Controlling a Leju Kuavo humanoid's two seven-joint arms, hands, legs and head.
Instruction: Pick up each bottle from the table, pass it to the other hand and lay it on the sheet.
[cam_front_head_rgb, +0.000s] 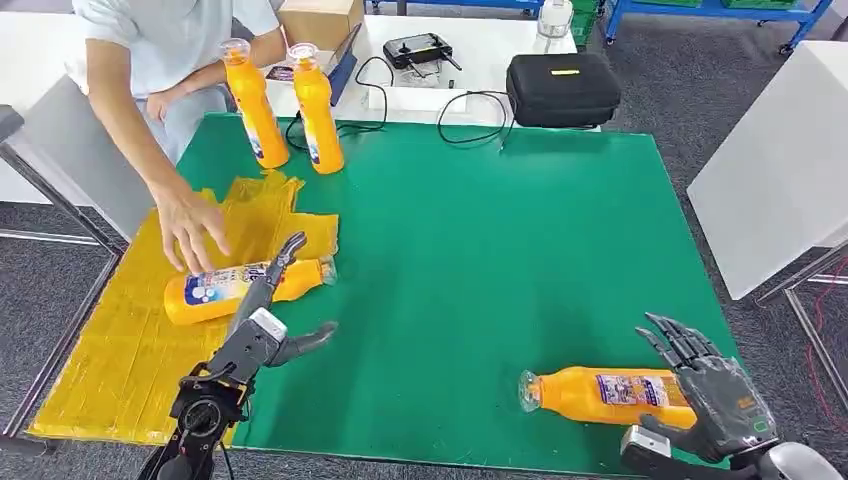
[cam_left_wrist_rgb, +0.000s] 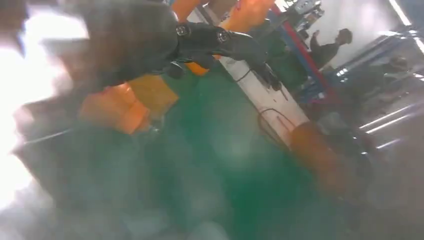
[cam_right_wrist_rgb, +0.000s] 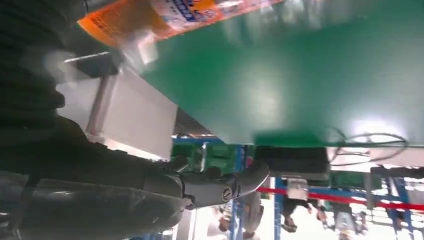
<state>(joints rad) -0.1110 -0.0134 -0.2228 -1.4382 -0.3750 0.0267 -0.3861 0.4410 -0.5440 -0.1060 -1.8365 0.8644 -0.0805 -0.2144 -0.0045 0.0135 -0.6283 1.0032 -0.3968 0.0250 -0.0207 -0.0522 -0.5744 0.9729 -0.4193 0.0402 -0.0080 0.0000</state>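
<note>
An orange bottle (cam_front_head_rgb: 240, 288) lies on the yellow sheet (cam_front_head_rgb: 110, 350) at the table's left, and a person's hand (cam_front_head_rgb: 190, 232) rests on its far side. My left hand (cam_front_head_rgb: 268, 325) is just in front of it, fingers spread, one dark fingertip (cam_front_head_rgb: 290, 245) reaching over the bottle; it holds nothing. The left wrist view is blurred and shows dark fingers (cam_left_wrist_rgb: 215, 37) and orange shapes. A second bottle (cam_front_head_rgb: 595, 393) lies at the front right on the green mat. My right hand (cam_front_head_rgb: 712, 392) is at its base end with fingers spread, not closed. That bottle (cam_right_wrist_rgb: 175, 15) appears in the right wrist view.
Two orange bottles (cam_front_head_rgb: 255, 105) (cam_front_head_rgb: 316, 98) stand upright at the back left of the green table (cam_front_head_rgb: 480, 230). A person sits behind the sheet. Behind the table lie a black case (cam_front_head_rgb: 562, 88), cables and a controller (cam_front_head_rgb: 420, 48). A white table (cam_front_head_rgb: 780, 170) stands to the right.
</note>
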